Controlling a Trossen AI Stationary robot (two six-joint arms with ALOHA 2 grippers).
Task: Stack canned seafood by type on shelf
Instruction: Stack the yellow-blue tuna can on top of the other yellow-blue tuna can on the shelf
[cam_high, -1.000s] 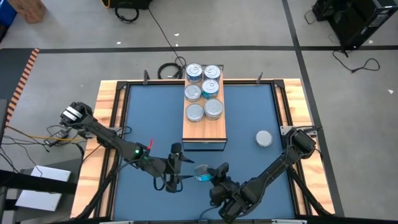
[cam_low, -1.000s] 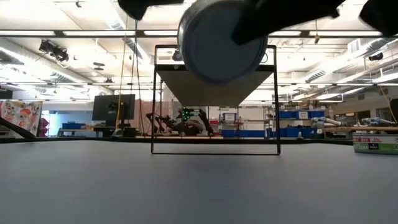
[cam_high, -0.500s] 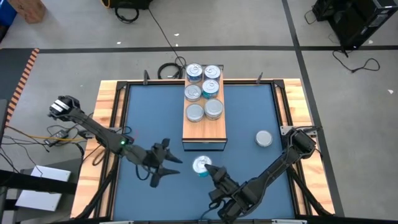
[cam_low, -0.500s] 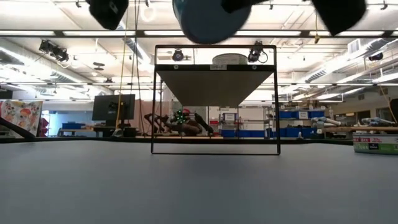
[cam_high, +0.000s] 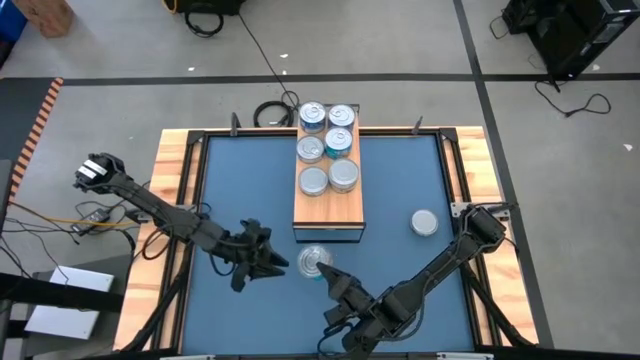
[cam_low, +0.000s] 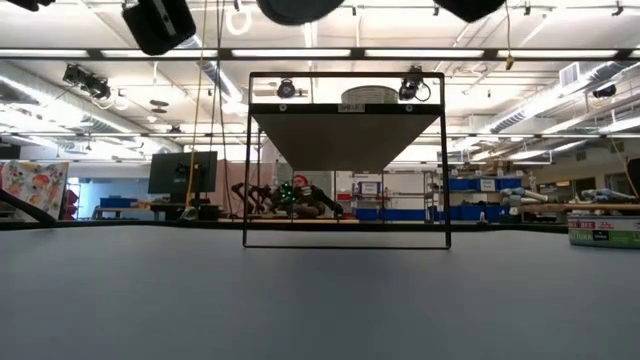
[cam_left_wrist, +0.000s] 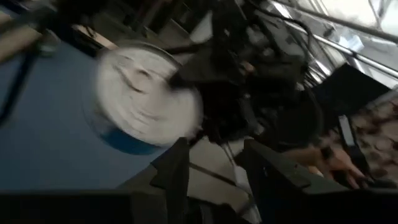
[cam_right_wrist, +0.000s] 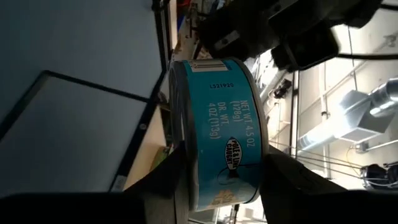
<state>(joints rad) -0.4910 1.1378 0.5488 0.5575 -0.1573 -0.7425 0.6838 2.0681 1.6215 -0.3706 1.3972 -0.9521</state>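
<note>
- My right gripper (cam_high: 322, 271) is clamped on a small flat round tin with a shiny silver lid and teal-blue sides (cam_high: 314, 260); my right wrist view shows its two dark fingers pressed against the tin's flat lid and bottom, with the teal label between them; I hold the tin raised above the blue table mat (cam_high: 230, 190), just off the near short end of the long wood-topped shelf block with dark edging (cam_high: 345, 210).
- My left gripper (cam_high: 274, 263) hangs beside that same near end of the shelf, close to the held tin but apart from it; its fingers (cam_left_wrist: 171, 177) stand spread with nothing between them.
- Done so far, as I judge it: six silver-lidded tins (cam_high: 327, 146) already sit on the shelf, in three pairs from its far end to about its middle; the near part of the shelf top is bare wood.
- Left to do: place the tin I hold on the shelf with its own kind; one more silver-lidded tin (cam_high: 424, 222) lies on the mat to the right of the shelf.
</note>
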